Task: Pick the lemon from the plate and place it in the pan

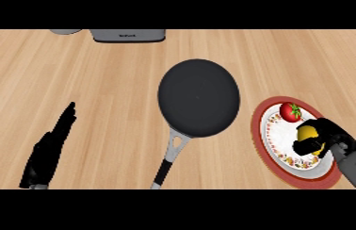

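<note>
Bench [83,73], one: pale wood grain, carrying all items listed below.

Pan [199,97], one: dark, round, near the middle of the bench; nothing lies in it. Its handle [172,157] runs toward the lower edge, grey near the bowl, black at the grip.

Plate [272,135], one: red rim, white centre with a patterned border, right of the pan and just beside it, apart from it.

Appliance [128,35], one: grey box at the far edge, cut off by the view. A second grey object [66,31] beside it to the left, too little showing to name.

Hands, two. Left hand [50,151]: at the lower left, fingers straight and together, pointing away, holding nothing, resting. Right hand [327,138]: over the plate's right side, fingers and thumb curled round the lemon.

Tomato [290,111], one: red with green stalk, on the plate's far part, clear of the hand.

Lemon [306,134], one: yellow, on the plate, partly hidden inside the right hand's curled fingers; whether it is lifted off the plate cannot be told.
</note>
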You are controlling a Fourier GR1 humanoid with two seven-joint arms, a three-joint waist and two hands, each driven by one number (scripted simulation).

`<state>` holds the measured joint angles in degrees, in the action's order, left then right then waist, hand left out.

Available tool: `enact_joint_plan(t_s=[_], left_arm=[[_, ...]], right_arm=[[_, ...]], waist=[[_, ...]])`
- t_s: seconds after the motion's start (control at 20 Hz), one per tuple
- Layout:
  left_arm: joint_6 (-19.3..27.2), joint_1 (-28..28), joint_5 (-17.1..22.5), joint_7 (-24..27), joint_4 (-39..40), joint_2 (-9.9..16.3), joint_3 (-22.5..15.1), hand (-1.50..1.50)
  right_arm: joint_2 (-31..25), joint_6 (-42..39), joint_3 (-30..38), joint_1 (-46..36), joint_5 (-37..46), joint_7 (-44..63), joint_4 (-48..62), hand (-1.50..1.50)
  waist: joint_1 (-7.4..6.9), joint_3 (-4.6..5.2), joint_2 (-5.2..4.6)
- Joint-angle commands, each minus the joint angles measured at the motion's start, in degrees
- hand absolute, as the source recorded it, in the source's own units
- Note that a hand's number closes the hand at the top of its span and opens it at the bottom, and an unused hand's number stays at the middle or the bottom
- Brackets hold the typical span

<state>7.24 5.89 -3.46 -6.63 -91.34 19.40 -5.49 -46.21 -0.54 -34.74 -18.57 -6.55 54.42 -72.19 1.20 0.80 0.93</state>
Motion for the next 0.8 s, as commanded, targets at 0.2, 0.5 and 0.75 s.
enact_joint_plan(t_s=[0.2,0.5,0.75], left_arm=[[-0.46,0.53,0.49,0.8,0.77,0.06,1.36,0.0],[-0.7,0.15,0.25,-1.24,-0.16,0.15,0.99,0.0],[-1.06,-0.98,0.06,-2.4,-1.66,-0.61,0.51,0.0]], right_arm=[[-6.97,14.97,-3.47,5.55,19.14,-1.16,-17.63,1.5],[-11.41,25.51,-1.23,1.06,35.36,-3.81,-25.37,1.5],[-11.85,24.33,1.66,-1.35,41.77,-0.52,-33.49,1.5]], waist=[[0.91,-0.63,-0.2],[0.8,-0.62,0.16],[-0.51,-0.73,-0.54]])
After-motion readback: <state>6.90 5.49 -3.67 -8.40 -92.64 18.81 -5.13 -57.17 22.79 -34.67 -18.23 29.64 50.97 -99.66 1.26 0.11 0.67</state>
